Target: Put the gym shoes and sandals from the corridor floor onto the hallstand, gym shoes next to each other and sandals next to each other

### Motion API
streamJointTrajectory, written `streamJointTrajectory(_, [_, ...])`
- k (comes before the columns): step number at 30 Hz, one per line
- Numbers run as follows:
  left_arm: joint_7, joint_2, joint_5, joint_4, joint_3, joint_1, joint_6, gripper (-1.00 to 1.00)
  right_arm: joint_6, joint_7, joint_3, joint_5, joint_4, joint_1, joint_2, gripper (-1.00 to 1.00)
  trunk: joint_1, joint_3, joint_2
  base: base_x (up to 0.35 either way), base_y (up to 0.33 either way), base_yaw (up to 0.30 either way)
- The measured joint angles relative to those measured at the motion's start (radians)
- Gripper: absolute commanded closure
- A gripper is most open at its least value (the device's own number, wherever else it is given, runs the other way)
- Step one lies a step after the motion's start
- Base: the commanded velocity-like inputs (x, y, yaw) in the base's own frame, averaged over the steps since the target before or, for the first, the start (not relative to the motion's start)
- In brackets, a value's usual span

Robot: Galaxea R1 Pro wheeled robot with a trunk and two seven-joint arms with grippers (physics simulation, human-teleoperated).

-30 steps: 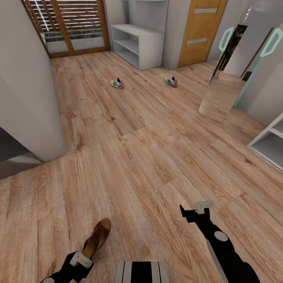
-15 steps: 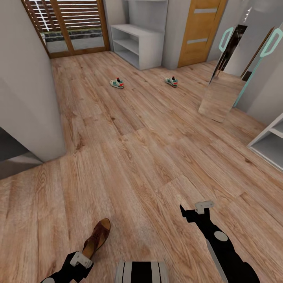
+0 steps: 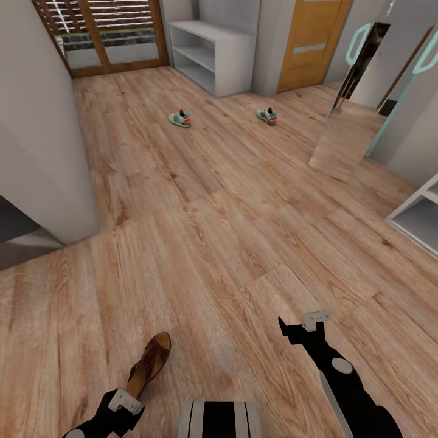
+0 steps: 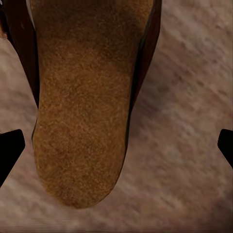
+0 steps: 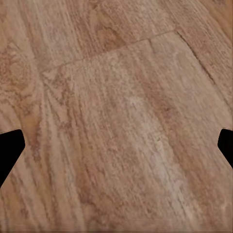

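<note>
Left hand hangs low over the heel end of one brown sandal, which lies flat on the corridor floor just ahead of the robot's base. In the left wrist view the tan insole of the sandal sits between the two dark fingertips, which stand wide apart and clear of its sides: hand open, gripping nothing. Judged: this is an approach for a pick, hand straddling the sandal across its width.

Sandal long axis runs from near-left to far-right in the head view, the strap end pointing away from the robot, slightly rightward.

Right hand hovers over bare planks, fingers spread in the right wrist view, empty; probably parked while the left arm works.

Far up the corridor, two gym shoes lie well apart on the floor: left gym shoe with its red heel to the right, right gym shoe likewise. Both lie short of the light-grey hallstand against the far wall, its shelves bare as far as can be seen. The second sandal's position cannot be given.
</note>
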Motion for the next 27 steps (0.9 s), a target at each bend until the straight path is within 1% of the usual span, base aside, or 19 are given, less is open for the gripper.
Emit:
streamJointTrajectory(1, [0.000, 0.000, 0.000, 0.000, 0.000, 0.000, 0.000, -1.00, 0.000, 0.000, 0.000, 0.000, 0.000, 0.000, 0.000, -1.00, 0.000, -0.004, 0.000, 0.000, 0.000, 0.000])
streamJointTrajectory(27, [0.000, 0.000, 0.000, -0.001, 0.000, 0.000, 0.000, -1.00, 0.000, 0.000, 0.000, 0.000, 0.000, 0.000, 0.000, -1.00, 0.000, -0.004, 0.000, 0.000, 0.000, 0.000])
